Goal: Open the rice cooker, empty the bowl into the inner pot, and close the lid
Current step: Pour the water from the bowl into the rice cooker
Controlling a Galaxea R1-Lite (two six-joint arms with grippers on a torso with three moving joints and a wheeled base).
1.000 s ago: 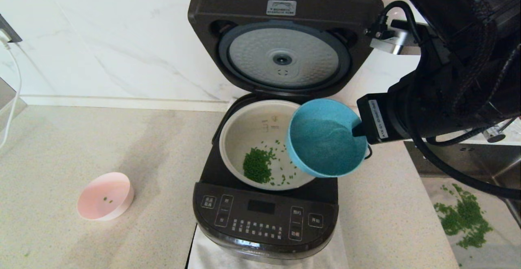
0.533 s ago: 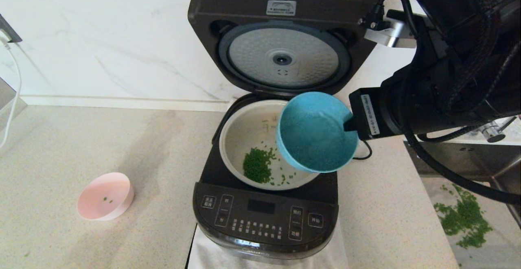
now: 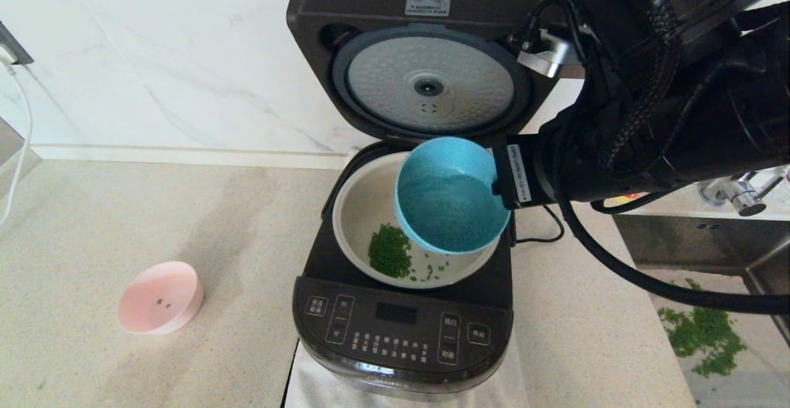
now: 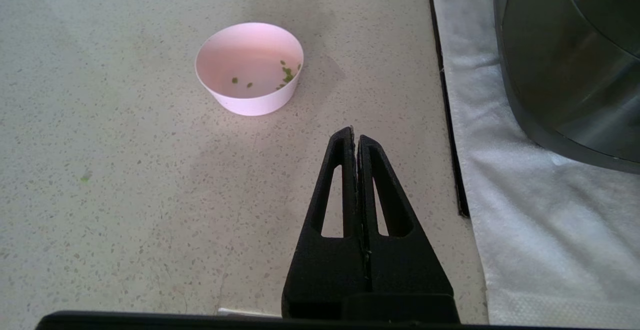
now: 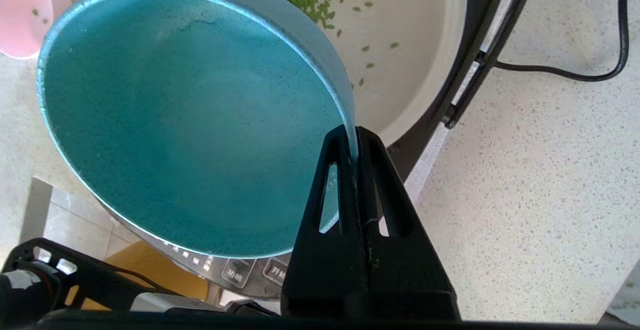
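Two bowls are in view: a blue bowl [image 3: 452,197] held above the inner pot [image 3: 364,201], and a pink bowl [image 3: 160,297] standing upright on the desk [image 3: 92,223] well to the left of the rice cooker [image 3: 401,328]. The blue bowl is tilted slightly, its mouth facing up and toward the robot, and it holds water; it covers the pot's far right part. The right hand [image 5: 354,135] is clamped on the bowl's rim, one finger inside and one outside. One heap of green bits [image 3: 390,252] lies in the pot's near-left floor, with loose bits scattered beside it. One lid [image 3: 426,56] stands raised behind the pot, its dimpled silver plate facing forward, just beside the right arm. The cooker sits on a white cloth [image 4: 525,230], control panel toward the robot, its cord [image 5: 575,73] trailing right. Bare desk lies between cooker and pink bowl, which holds a few green flecks. The left hand [image 4: 354,138] hangs closed and empty over that bare stretch. More green bits [image 3: 703,331] lie at far right.
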